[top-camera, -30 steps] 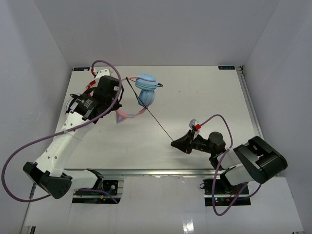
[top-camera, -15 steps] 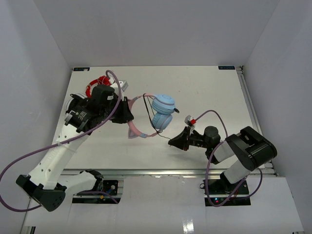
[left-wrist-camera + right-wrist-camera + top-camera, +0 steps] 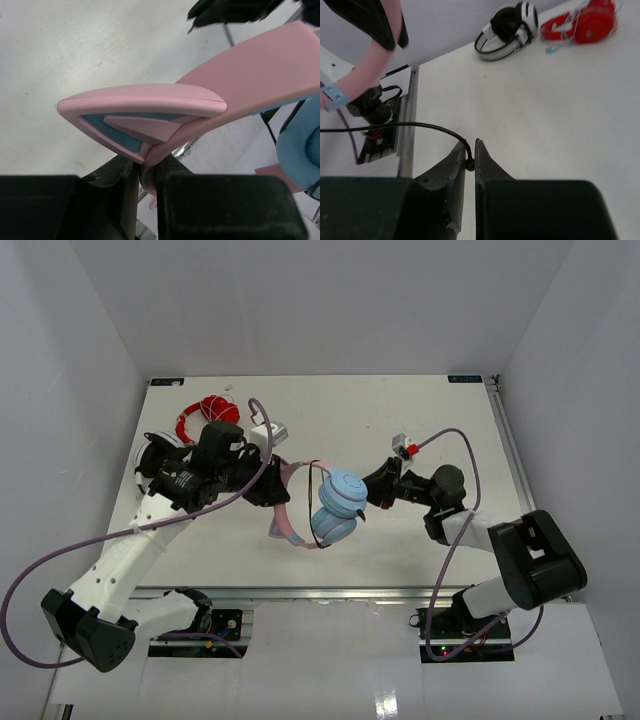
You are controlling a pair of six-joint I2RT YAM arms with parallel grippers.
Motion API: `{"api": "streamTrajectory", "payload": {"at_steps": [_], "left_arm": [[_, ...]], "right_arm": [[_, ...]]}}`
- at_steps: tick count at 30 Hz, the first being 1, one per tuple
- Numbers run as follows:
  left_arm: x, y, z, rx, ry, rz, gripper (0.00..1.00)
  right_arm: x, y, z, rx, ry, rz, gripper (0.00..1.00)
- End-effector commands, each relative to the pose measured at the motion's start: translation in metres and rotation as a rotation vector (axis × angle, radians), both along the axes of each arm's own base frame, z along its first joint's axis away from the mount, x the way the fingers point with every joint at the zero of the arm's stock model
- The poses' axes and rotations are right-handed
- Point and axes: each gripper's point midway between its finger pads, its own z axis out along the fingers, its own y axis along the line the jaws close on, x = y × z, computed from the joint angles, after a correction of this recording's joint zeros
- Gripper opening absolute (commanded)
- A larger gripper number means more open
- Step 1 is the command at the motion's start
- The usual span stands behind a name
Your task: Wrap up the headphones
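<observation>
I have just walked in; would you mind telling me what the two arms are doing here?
The arms are handling the cat-ear headphones between them. The left gripper is clamped on the pink headband, apparently holding the set above the table. The right gripper pinches the thin dark cable close to the blue earcups. A loop of cable hangs beside the earcups; the wrap looks unfinished.

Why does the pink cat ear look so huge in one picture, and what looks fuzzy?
Left wrist view: the cat ear sits right by the camera, so it fills the frame. Right wrist view: the cable looks sharp, the far black-and-white headphones look soft. Top view: even light, only faint shadows.
</observation>
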Motion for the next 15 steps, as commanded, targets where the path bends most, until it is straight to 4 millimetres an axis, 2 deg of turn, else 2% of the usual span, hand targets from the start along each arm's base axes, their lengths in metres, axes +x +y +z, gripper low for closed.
{"api": "streamTrajectory", "payload": {"at_steps": [1, 2, 4, 7, 8, 11, 12, 15], "left_arm": [[0.012, -0.007, -0.008, 0.019, -0.027, -0.042, 0.00], [0.014, -0.007, -0.008, 0.027, -0.034, -0.038, 0.00], [0.020, -0.010, -0.021, 0.069, -0.016, -0.039, 0.00], [0.024, -0.014, -0.027, 0.099, -0.025, -0.060, 0.00], [0.025, -0.015, -0.028, 0.104, -0.046, -0.079, 0.00], [0.019, -0.019, -0.036, 0.136, -0.128, -0.170, 0.00], [0.018, -0.022, -0.034, 0.131, -0.153, -0.186, 0.00], [0.013, -0.023, -0.045, 0.175, -0.255, -0.265, 0.00]], "right_arm": [[0.032, 0.000, 0.054, -0.039, -0.166, -0.069, 0.08], [0.038, 0.001, 0.052, -0.070, -0.103, -0.081, 0.08], [0.052, -0.001, 0.061, -0.157, -0.114, -0.116, 0.08], [0.061, -0.007, 0.058, -0.264, -0.021, -0.159, 0.08], [0.067, -0.008, 0.064, -0.274, -0.031, -0.180, 0.08], [0.071, -0.009, 0.062, -0.319, 0.014, -0.179, 0.08], [0.071, -0.009, 0.062, -0.320, 0.014, -0.173, 0.08], [0.068, -0.006, 0.064, -0.336, 0.029, -0.135, 0.08]]}}
